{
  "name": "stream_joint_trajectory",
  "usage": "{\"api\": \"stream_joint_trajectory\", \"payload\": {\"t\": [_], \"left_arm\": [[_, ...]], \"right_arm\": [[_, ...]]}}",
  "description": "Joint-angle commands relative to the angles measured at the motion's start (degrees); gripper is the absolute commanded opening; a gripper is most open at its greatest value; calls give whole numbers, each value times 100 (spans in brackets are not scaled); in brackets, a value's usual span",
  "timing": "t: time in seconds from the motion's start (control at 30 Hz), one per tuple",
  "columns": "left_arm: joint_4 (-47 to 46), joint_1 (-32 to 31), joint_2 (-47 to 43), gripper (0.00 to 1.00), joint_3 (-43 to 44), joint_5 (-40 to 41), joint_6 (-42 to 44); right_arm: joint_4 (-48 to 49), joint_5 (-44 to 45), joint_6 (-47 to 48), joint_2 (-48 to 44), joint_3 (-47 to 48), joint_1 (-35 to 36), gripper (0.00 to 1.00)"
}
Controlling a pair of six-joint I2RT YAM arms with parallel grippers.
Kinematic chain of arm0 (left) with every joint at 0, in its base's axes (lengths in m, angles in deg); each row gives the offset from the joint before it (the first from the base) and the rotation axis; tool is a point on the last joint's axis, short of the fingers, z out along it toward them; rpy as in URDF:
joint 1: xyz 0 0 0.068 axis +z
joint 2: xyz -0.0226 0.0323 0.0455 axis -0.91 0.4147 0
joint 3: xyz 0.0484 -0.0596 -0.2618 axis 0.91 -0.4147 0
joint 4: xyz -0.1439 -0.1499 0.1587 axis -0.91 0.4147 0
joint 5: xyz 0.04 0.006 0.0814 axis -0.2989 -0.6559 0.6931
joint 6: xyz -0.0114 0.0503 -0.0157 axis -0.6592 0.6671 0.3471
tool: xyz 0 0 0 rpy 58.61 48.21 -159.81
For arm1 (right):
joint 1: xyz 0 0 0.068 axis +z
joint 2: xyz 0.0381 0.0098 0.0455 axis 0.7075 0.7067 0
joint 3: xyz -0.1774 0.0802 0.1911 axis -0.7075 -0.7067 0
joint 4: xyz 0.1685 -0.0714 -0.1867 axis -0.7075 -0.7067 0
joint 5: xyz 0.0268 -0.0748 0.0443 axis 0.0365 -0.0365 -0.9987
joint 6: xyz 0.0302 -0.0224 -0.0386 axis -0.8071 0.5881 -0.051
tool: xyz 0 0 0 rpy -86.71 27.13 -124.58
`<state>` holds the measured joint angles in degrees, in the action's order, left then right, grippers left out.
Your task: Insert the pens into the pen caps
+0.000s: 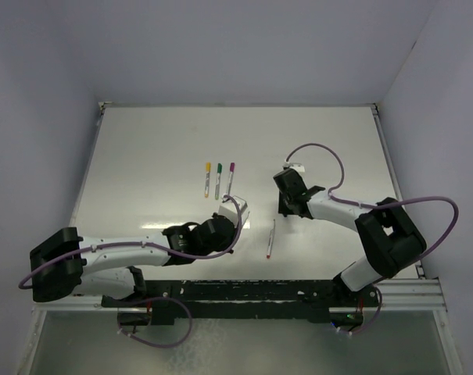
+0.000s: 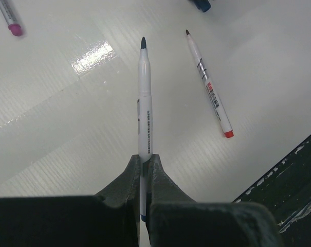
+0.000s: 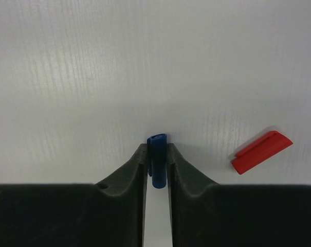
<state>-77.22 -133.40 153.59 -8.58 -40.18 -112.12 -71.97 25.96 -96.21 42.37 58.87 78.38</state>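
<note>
My left gripper (image 2: 144, 158) is shut on the lower barrel of a whitish pen (image 2: 145, 98) with a dark blue tip, which points away from the wrist above the table. My right gripper (image 3: 157, 149) is shut on the blue cap (image 3: 158, 157), held just over the white surface. A red cap (image 3: 261, 152) lies on the table to its right. The uncapped red pen (image 2: 209, 87) lies flat between the two arms (image 1: 270, 238). In the top view the left gripper (image 1: 236, 212) and right gripper (image 1: 287, 205) face each other a short way apart.
Three pens with caps on, yellow (image 1: 207, 180), green (image 1: 219, 181) and magenta (image 1: 230, 178), lie side by side behind the left gripper. A black rail (image 1: 299, 291) runs along the near table edge. Walls close the table on the left, right and back.
</note>
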Motion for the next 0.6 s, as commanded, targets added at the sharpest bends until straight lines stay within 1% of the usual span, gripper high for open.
{"api": "stream_joint_trajectory", "payload": {"t": [0.0, 0.03, 0.07, 0.1, 0.27, 0.4, 0.57], "left_arm": [[-277, 13, 23, 0, 232, 40, -36], [-268, 13, 19, 0, 239, 45, -36], [-271, 13, 18, 0, 240, 49, -36], [-264, 13, 12, 0, 240, 57, -28], [-256, 13, 38, 0, 272, 97, 6], [-289, 14, 77, 0, 335, 101, 70], [-500, 14, 123, 0, 372, 85, 227]], "right_arm": [[-665, -271, -26, 274, -156, 109, 15], [-680, -281, -31, 297, -141, 124, 8], [-682, -297, -27, 315, -131, 143, 3], [-666, -322, -26, 326, -122, 161, 0], [-655, -313, -41, 124, -61, 179, 0], [-595, -417, 62, -385, 66, 173, 0], [-307, -162, 547, -1098, 398, 174, 0]]}}
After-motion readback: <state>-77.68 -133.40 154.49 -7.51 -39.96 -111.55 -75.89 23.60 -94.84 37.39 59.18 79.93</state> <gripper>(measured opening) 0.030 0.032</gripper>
